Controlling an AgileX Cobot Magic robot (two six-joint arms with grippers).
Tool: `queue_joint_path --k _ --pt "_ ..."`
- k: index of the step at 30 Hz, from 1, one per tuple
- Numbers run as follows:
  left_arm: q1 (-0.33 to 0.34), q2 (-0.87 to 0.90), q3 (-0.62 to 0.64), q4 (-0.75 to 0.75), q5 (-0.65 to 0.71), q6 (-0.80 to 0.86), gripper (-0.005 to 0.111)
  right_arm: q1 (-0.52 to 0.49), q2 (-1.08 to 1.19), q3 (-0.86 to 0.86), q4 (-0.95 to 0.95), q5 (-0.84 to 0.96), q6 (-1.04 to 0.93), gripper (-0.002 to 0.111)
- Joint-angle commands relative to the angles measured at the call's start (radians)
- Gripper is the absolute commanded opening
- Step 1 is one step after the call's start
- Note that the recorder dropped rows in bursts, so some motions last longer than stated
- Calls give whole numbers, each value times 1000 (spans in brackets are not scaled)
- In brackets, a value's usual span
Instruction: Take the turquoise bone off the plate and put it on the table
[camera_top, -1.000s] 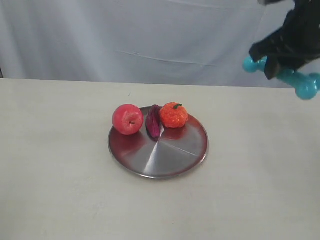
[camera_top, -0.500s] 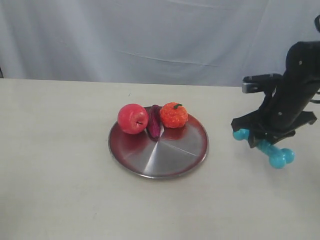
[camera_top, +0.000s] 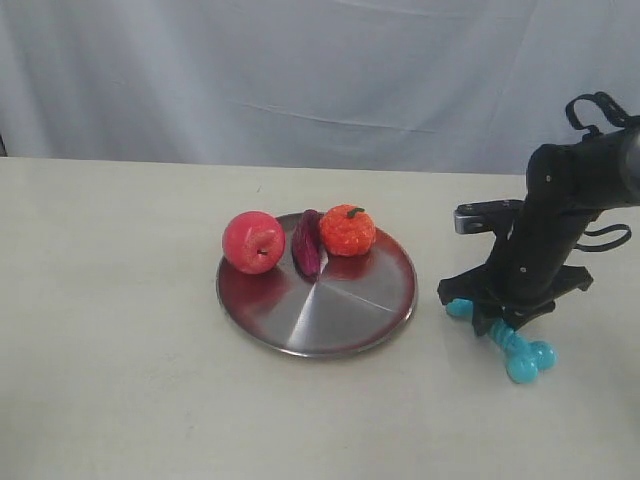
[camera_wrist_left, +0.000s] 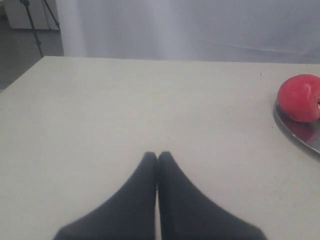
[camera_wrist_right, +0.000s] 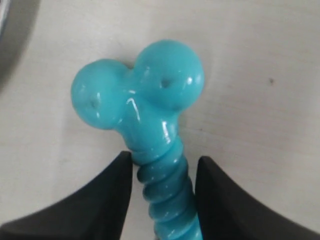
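The turquoise bone (camera_top: 515, 350) is off the plate, to its right, tilted with its lower knobbed end down at the table (camera_top: 120, 380). My right gripper (camera_top: 498, 322) stands over it, shut on the ribbed middle. In the right wrist view the ribbed shaft (camera_wrist_right: 162, 185) runs between the two black fingers (camera_wrist_right: 107, 200), and the knobbed end (camera_wrist_right: 140, 92) sticks out past them over the tabletop. The shiny round plate (camera_top: 340, 320) sits mid-table. My left gripper (camera_wrist_left: 157, 156) is shut on nothing, high over bare table, left of the plate rim (camera_wrist_left: 295, 135).
On the plate's far side lie a red apple (camera_top: 253, 241), a dark purple piece (camera_top: 306, 243) and an orange fruit (camera_top: 347, 230). The apple (camera_wrist_left: 299, 98) also shows in the left wrist view. A pale curtain (camera_top: 300, 70) hangs behind the table.
The right arm has come down from high at the right with the bone in its grip, bringing the bone's lower end to the tabletop beside the plate. The apple has shifted slightly.
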Motion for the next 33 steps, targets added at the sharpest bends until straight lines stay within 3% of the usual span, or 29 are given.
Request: queue_joint_path --k 1,3,9,11,14,23,26,33 --pt "-8 -1 3 -1 -5 -4 0 11 9 1 106 -68 -53 0" --pt "-8 -1 3 -1 -5 -4 0 11 9 1 102 -64 -65 5" --pt "-8 -1 3 -1 -5 -4 0 11 8 1 102 -54 -91 53" --pt "-8 -1 3 -1 -5 -4 0 11 3 -2 102 -52 -91 60" --pt "-8 -1 3 -1 -5 -4 0 11 -30 -19 102 -20 -80 54" --pt "-8 -1 3 -1 -5 -4 0 11 -330 -37 68 41 -80 18" --pt "-8 -1 3 -1 -5 -4 0 11 -458 -37 28 41 -78 0" --pt "-8 -1 3 -1 -5 -4 0 11 -785 -37 -16 4 -73 -1"
